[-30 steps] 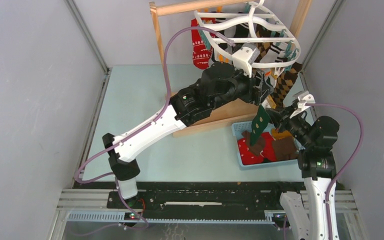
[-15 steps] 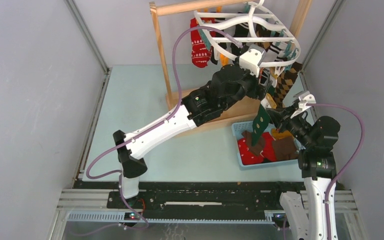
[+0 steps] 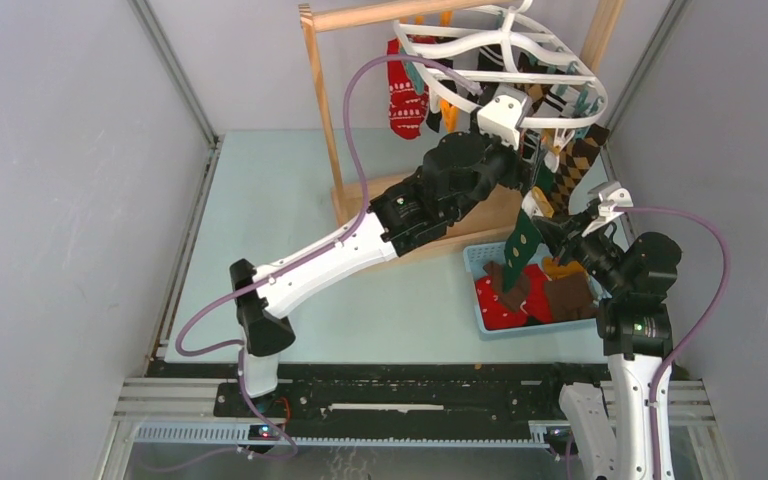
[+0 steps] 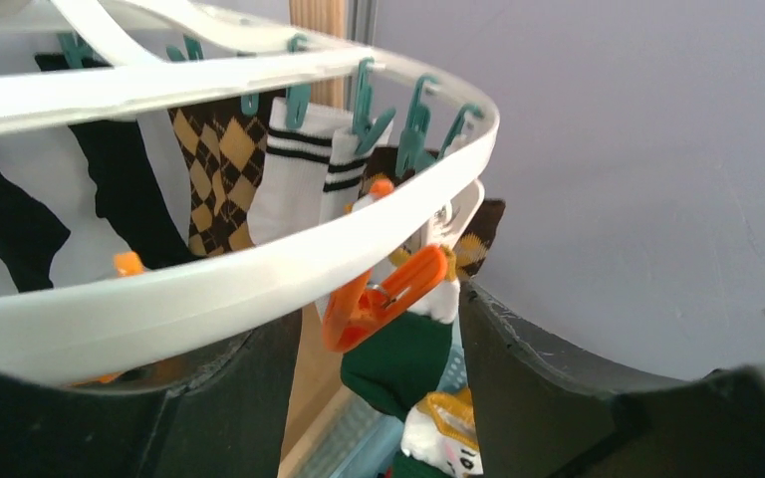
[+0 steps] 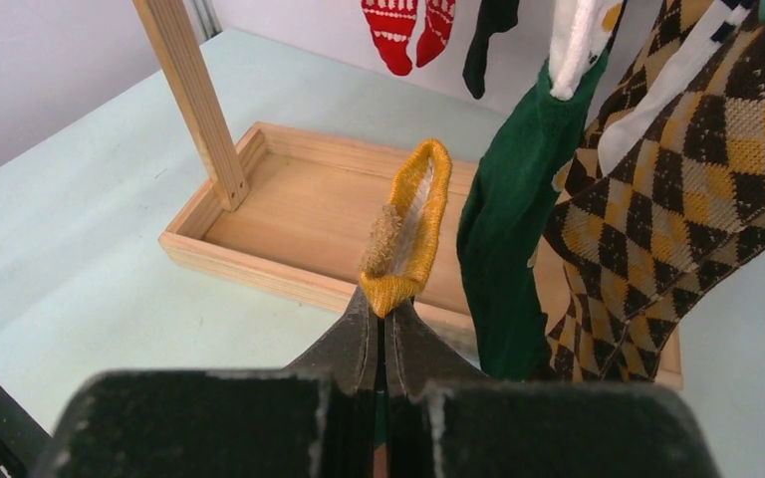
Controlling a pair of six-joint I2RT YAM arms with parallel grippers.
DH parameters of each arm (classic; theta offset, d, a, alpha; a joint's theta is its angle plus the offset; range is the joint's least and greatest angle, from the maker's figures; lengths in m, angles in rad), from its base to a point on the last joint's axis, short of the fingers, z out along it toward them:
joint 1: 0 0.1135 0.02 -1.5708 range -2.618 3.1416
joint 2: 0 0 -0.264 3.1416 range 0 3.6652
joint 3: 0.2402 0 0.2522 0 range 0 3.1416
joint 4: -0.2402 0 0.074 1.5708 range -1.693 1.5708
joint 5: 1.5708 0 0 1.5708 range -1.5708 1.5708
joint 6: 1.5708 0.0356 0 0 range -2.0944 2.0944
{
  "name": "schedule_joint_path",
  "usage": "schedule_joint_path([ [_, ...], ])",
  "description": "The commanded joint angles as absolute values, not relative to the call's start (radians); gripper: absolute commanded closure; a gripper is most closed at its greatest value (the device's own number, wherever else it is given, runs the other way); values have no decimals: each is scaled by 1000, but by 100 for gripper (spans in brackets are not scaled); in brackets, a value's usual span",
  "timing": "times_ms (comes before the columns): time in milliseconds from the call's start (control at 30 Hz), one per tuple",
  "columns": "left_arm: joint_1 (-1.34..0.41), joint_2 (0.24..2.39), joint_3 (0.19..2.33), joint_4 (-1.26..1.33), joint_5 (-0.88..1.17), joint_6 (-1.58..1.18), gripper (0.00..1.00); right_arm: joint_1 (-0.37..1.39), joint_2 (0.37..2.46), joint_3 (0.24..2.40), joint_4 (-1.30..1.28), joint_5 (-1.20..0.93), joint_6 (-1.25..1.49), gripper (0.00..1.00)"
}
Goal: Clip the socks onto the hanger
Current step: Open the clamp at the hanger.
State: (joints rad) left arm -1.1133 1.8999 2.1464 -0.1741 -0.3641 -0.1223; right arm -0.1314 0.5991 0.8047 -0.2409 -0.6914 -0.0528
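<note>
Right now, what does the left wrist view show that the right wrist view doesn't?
Only the left wrist view shows the hanger rim, teal clips and an orange clip. Only the right wrist view shows the table and the right hand shut on a yellow-cuffed sock. Both show the hanging green sock and the argyle sock.
</note>
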Motion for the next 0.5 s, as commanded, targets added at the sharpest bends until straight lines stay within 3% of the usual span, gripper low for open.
schedule_joint_path([
  [0,-1111,1856,2030,-17,-379,-95,36,-140,606,834,-186,-706,-28,100],
  [467,-1113,1738,1701,328,-344,-12,35,-140,611,834,-176,-716,-23,100],
])
